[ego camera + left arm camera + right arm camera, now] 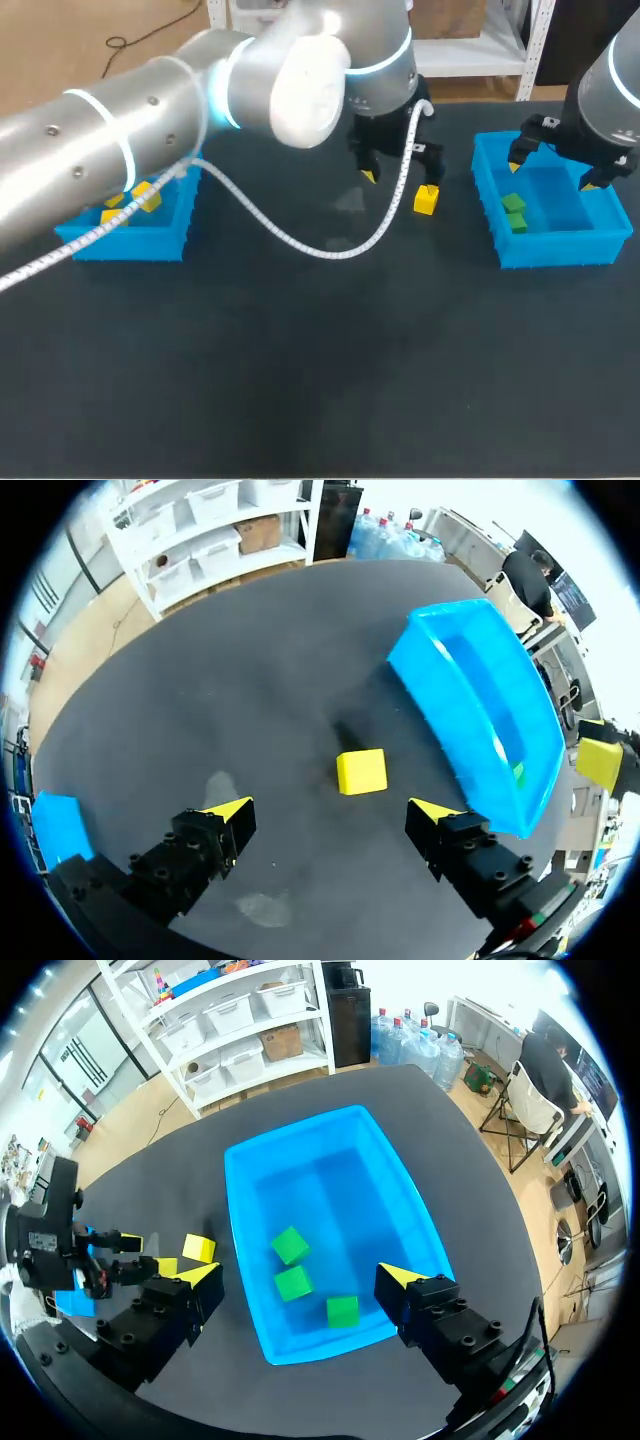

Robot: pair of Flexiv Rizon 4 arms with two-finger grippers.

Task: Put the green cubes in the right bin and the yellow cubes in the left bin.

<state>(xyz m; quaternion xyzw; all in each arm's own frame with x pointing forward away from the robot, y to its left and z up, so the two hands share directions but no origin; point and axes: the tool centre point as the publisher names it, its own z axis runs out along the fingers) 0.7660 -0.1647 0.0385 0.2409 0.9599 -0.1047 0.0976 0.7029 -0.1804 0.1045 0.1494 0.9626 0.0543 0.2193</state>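
Three green cubes lay in the right bin, and at least two yellow cubes sat in the left bin, so I judged the sorting nearly finished. One loose yellow cube lay on the tabletop near the right bin, not yet grasped. My left tool hung above it, fingers spread and empty. My right tool hovered, also spread, over the right bin. I could read no writing on cubes or bins.
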